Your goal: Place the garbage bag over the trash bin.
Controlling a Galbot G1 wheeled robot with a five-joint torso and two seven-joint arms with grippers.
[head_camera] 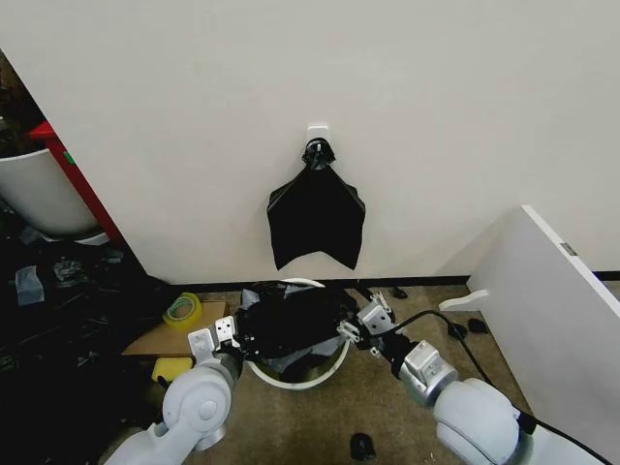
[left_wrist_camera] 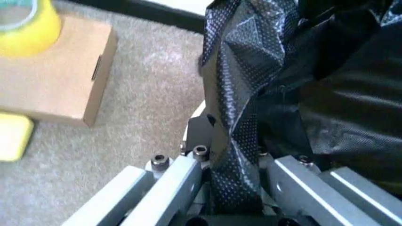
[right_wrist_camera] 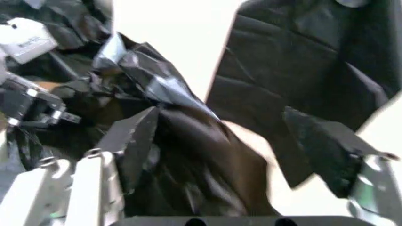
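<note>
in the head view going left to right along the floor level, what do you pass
large white rounded tub → yellow tape roll on the flat brown cardboard box → left gripper → glossy black plastic garbage bag over the round white trash bin → right gripper → white panel

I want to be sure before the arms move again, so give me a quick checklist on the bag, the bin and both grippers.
1. Left gripper clamped on the garbage bag: ok, a fold sits between its fingers.
2. Right gripper holding the bag's other side: not ok; the plastic lies between spread fingers.
3. Bag held over the trash bin: ok, it hangs above the opening.
4. Bag mouth stretched around the rim: not ok, white rim is bare at the front.
5. Bin upright on the carpet: ok.
</note>
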